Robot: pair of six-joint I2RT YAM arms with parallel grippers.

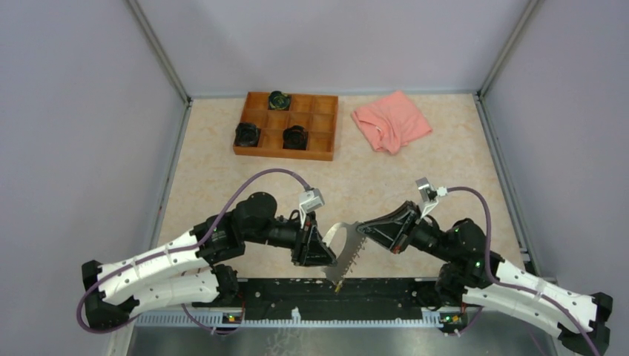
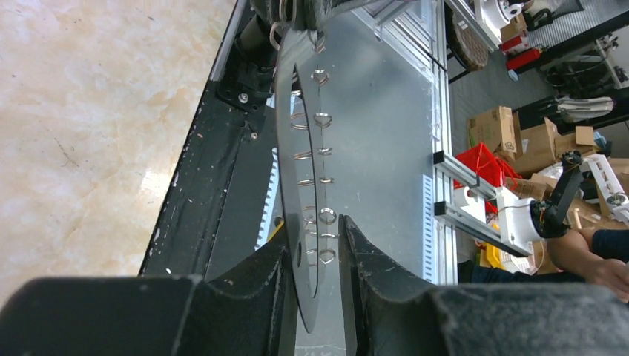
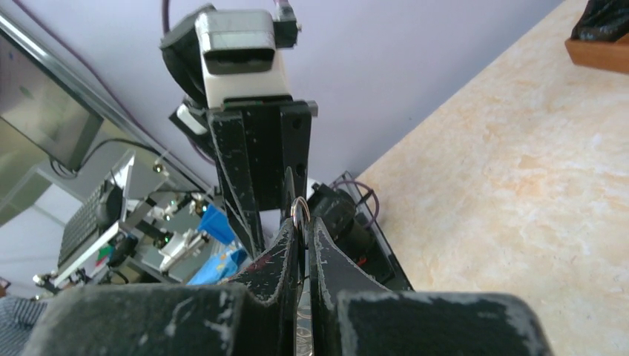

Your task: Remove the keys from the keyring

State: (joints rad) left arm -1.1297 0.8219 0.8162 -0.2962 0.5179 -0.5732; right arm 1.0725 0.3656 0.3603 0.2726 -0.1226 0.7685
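Observation:
The keyring (image 1: pixel 347 245), a flat silvery oval plate with small wire rings along its rim, hangs in the air between both grippers above the table's near edge. My left gripper (image 1: pixel 325 252) is slightly open around its lower end. In the left wrist view the keyring (image 2: pixel 291 148) shows at a slant, running down between the fingertips of my left gripper (image 2: pixel 315 230) with its small rings (image 2: pixel 327 216) along one side. My right gripper (image 1: pixel 361 228) is shut on the upper end, with a small ring (image 3: pixel 300 210) at its tips (image 3: pixel 304 221). A slim key (image 1: pixel 338 282) with a yellowish head dangles below the keyring.
A wooden compartment tray (image 1: pixel 324 137) at the back holds three black round objects (image 1: pixel 248 134). A pink cloth (image 1: pixel 391 121) lies at the back right. A black rail (image 1: pixel 386 293) runs along the near edge under the keyring. Grey walls enclose the table.

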